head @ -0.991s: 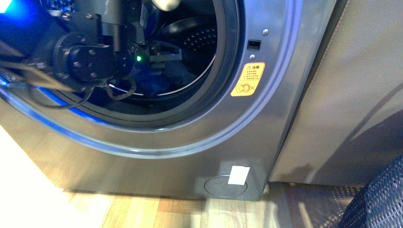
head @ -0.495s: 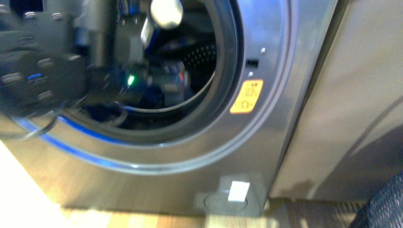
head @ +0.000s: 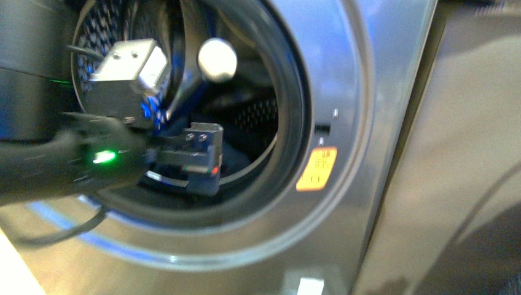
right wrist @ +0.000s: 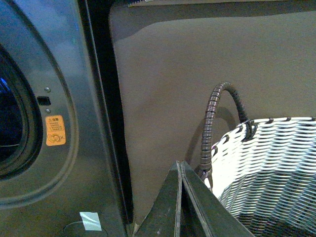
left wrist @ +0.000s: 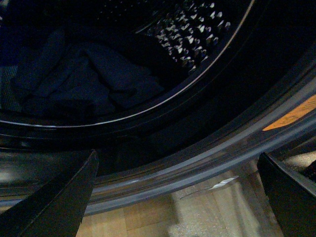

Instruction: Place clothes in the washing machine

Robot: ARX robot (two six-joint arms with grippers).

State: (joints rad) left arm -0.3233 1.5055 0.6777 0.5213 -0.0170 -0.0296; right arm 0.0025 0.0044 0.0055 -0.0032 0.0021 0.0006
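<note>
The clothes (left wrist: 81, 81), a dark navy heap, lie inside the perforated steel drum (left wrist: 190, 29) of the washing machine (head: 344, 74). My left gripper (head: 206, 161) hangs at the mouth of the round porthole, blurred in the front view. In the left wrist view the left gripper (left wrist: 173, 197) is open; its dark fingers (left wrist: 54, 202) stand wide apart over the door rim with nothing between them, clear of the clothes. My right gripper (right wrist: 180, 168) is shut and empty, off to the machine's right beside a woven basket (right wrist: 276, 168).
An orange warning sticker (head: 316, 169) sits on the machine's front right of the porthole. A plain grey-beige cabinet (head: 467, 153) stands against the machine's right side. The white wicker basket has a dark wrapped handle (right wrist: 217, 123). Wooden floor (left wrist: 148, 217) shows below the door rim.
My left gripper has drawn back from deep in the drum to the porthole's mouth. The front view has shifted, so the machine and its sticker show lower. The clothes stay in the drum.
</note>
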